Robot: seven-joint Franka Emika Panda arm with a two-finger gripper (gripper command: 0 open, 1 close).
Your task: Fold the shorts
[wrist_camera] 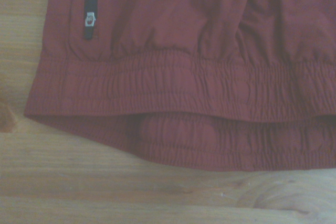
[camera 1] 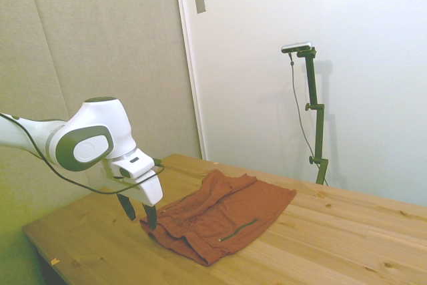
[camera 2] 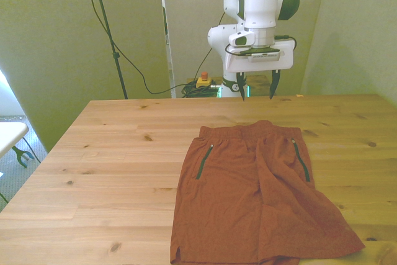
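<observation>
Pine table [camera 1: 347, 231] with knots, grey-beige padded wall panel [camera 1: 100, 38] upper left of the side view, white wall [camera 1: 300, 5] right of it carrying a small grey plate [camera 1: 200, 1], even soft light.

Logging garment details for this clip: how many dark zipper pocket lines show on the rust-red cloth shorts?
2. On the rust-red cloth shorts, one dark zipper line runs near the front view's left edge, the other near its right edge. Any on the underside would be hidden.
</observation>
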